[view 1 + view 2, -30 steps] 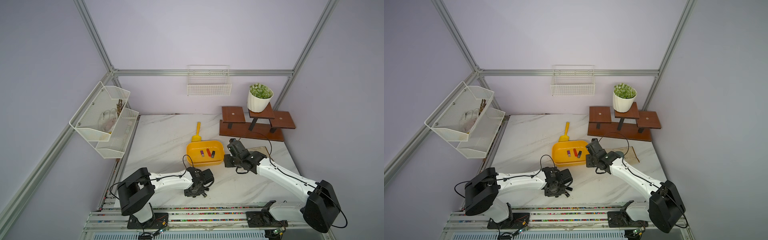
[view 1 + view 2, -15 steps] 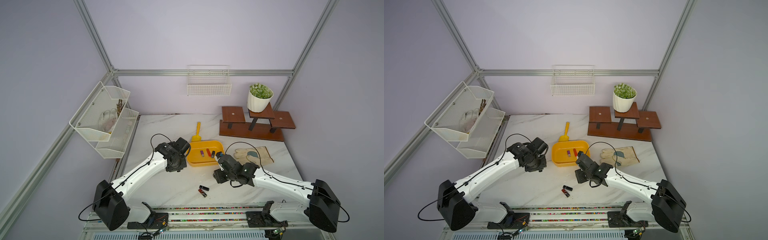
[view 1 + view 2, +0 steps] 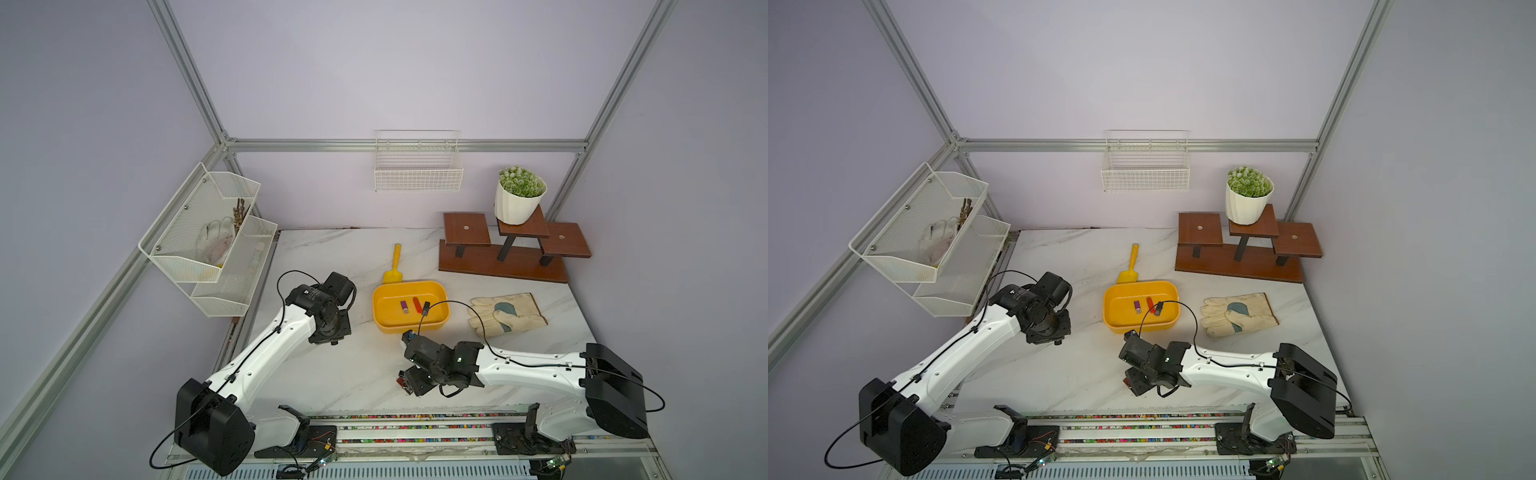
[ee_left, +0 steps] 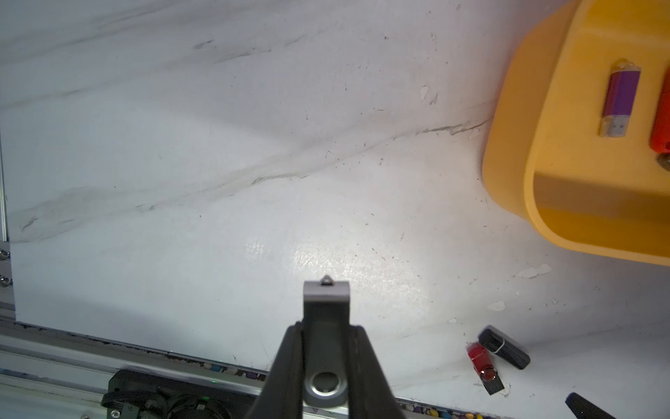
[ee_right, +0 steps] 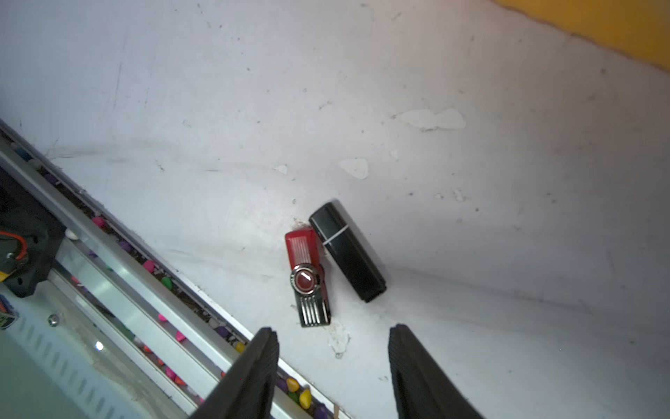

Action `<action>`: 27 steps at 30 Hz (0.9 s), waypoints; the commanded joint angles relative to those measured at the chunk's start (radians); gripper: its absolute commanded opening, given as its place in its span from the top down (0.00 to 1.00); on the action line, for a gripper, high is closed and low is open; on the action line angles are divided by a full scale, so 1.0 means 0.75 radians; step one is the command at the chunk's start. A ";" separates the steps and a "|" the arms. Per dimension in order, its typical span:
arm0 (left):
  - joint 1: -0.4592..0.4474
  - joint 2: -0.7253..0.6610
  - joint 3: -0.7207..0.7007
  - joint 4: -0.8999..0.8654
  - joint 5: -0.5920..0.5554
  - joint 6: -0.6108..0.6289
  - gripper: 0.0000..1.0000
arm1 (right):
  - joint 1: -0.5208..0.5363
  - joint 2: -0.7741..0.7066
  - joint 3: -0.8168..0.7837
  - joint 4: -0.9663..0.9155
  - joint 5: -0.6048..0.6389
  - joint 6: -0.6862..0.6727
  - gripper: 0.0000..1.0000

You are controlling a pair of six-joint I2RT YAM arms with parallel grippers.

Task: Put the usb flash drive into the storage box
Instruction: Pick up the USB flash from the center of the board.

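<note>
The yellow storage box sits mid-table with a purple, a red and a dark flash drive inside. My left gripper hovers left of the box, shut on a grey metal swivel usb flash drive; in both top views the gripper points down. My right gripper stands open just above the table near its front edge. A red swivel flash drive and a black one lie side by side ahead of its fingertips.
A yellow scoop lies behind the box. A work glove lies to its right, with a wooden stand and plant pot beyond. White wire baskets hang on the left wall. The front rail runs close to the two loose drives.
The left arm lifted from the front of the table to the box's left side. The right arm left the box and swung forward over the red and black drives, its jaws narrowing slightly.
</note>
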 commanded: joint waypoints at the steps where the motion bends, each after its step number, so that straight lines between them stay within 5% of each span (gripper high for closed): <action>1: 0.021 -0.023 -0.003 0.038 0.020 0.047 1.00 | 0.051 0.061 0.055 -0.011 0.032 0.053 0.46; 27: 0.046 -0.072 -0.120 0.099 0.065 0.033 1.00 | 0.087 0.314 0.154 -0.025 0.070 0.095 0.62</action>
